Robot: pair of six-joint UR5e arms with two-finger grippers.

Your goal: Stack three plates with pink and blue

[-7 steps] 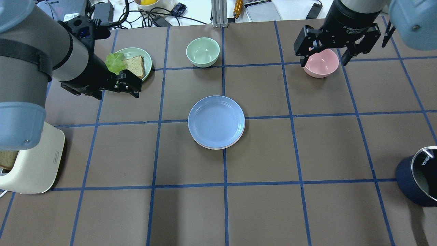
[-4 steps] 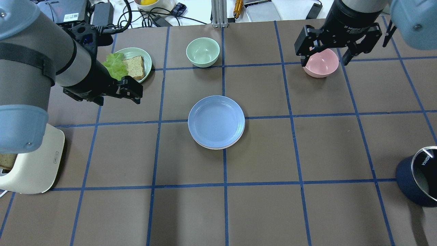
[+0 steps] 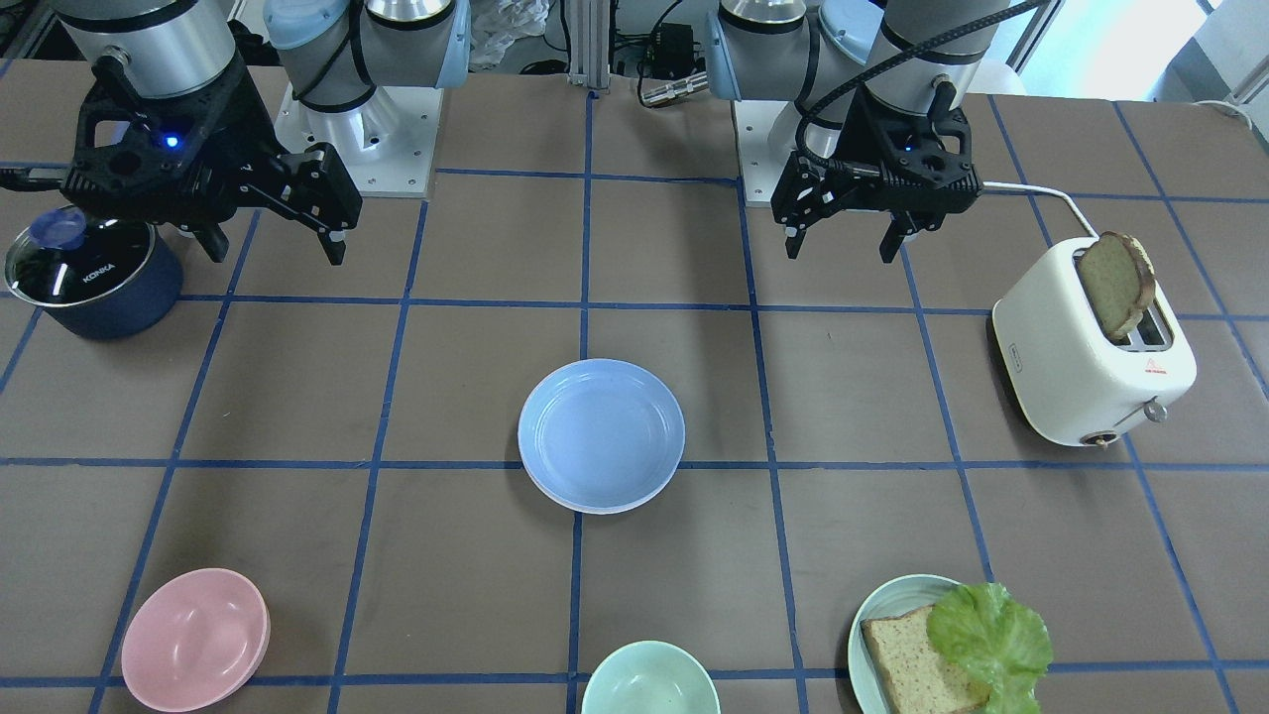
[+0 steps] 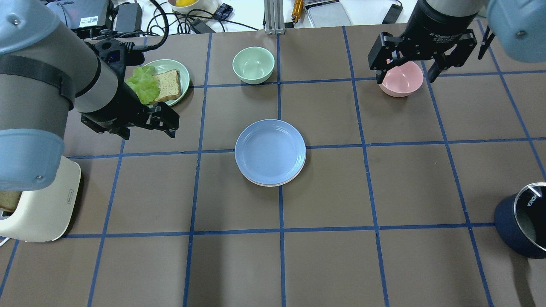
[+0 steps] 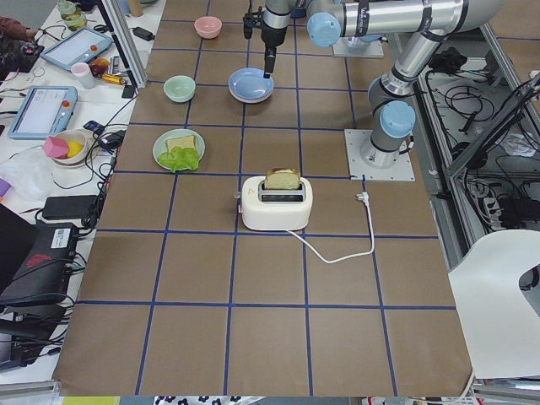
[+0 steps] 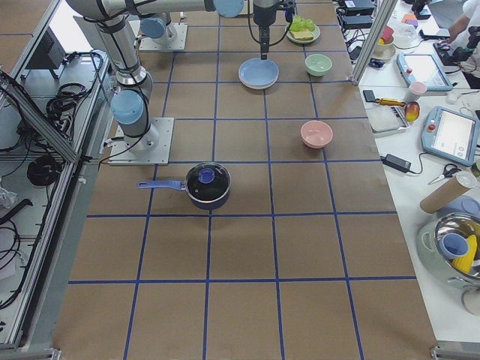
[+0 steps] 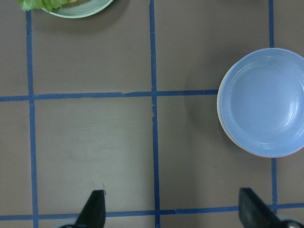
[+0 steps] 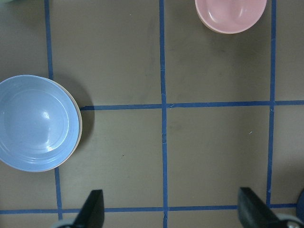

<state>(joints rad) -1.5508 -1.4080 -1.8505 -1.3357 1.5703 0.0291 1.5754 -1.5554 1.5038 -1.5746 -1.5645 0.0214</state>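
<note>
The light blue plate (image 4: 270, 151) lies on top of a stack in the middle of the table, also seen in the front view (image 3: 601, 432). Below it only a thin pale rim (image 4: 265, 184) shows; the pink and cream plates cannot be told apart there. My left gripper (image 4: 149, 128) hangs open and empty above the table, left of the stack. Its wrist view shows the blue plate (image 7: 263, 102) to the right. My right gripper (image 4: 404, 76) is open and empty, raised at the far right. Its wrist view shows the blue plate (image 8: 35, 122) at the left.
A pink bowl (image 4: 401, 79) sits below the right gripper. A green bowl (image 4: 253, 65) and a teal plate with bread and lettuce (image 4: 164, 79) stand at the back. A white toaster (image 4: 38, 204) is at the near left, a navy pot (image 4: 522, 226) at the near right.
My left gripper has drawn back from the bread plate toward the near side, still open. The right arm and the plate stack have not moved.
</note>
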